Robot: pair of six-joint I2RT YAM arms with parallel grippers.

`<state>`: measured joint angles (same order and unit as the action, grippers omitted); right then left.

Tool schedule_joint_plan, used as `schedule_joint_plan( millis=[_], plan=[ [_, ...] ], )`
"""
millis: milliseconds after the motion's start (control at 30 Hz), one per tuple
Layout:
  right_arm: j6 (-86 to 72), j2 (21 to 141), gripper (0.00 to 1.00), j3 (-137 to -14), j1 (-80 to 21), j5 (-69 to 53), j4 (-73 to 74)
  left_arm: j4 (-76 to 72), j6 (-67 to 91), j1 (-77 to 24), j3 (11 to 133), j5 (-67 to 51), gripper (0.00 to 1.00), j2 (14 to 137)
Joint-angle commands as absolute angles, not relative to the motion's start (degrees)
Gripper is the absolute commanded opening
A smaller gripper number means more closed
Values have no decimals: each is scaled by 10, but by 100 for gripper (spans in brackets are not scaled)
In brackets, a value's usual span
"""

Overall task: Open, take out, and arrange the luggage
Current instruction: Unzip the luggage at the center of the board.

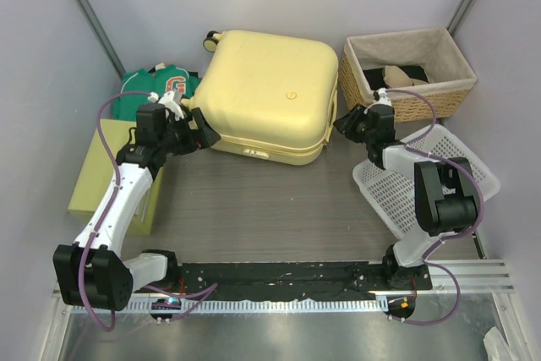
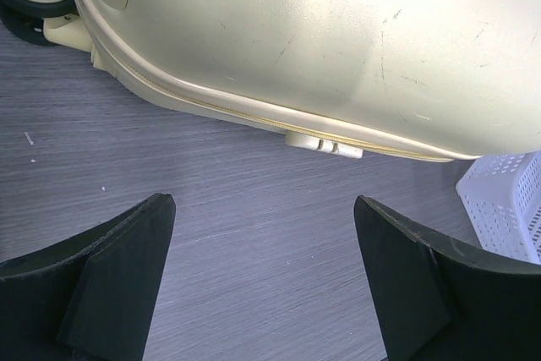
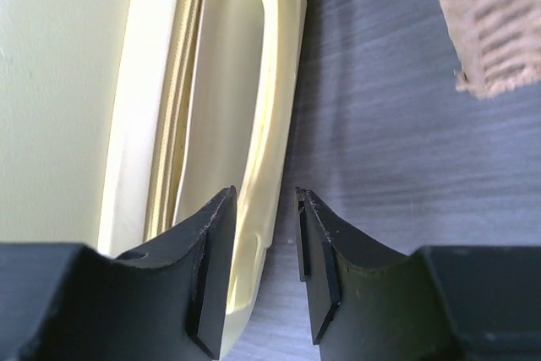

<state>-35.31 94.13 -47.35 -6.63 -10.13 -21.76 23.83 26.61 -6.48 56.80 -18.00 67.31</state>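
A grey wood-grain surface [image 1: 254,200] is carrying the large pale yellow hard-shell suitcase [image 1: 266,90], lying closed at the back. A wicker basket [image 1: 423,106] and a white plastic basket [image 1: 397,200] are crowding its right side. The left fingers [image 2: 118,285] are standing spread wide. Only the right wrist view is showing the right fingers [image 3: 211,276] narrowly straddling its side handle; squeezing or not, I cannot tell.

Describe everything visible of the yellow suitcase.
The luggage is a pale yellow hard shell with rounded corners, lightly scuffed, lying flat and closed on the grey table. A gold-trimmed seam runs round its side, with a small latch on the near side. Black wheels show at the far left corner. On its right side is a moulded handle; the right gripper has its jaws on either side of the handle's edge, not clamped.
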Motion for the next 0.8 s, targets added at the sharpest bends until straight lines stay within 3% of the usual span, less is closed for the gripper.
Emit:
schedule_joint_plan(
  millis=[0,767],
  plan=[
    [-328,961,42,-511,-67,-87,-224,223,263,-67,567,-180,92,659],
    [-282,1043,47,-605,-97,-57,-157,221,270,-67,563,-187,92,676]
  ],
)
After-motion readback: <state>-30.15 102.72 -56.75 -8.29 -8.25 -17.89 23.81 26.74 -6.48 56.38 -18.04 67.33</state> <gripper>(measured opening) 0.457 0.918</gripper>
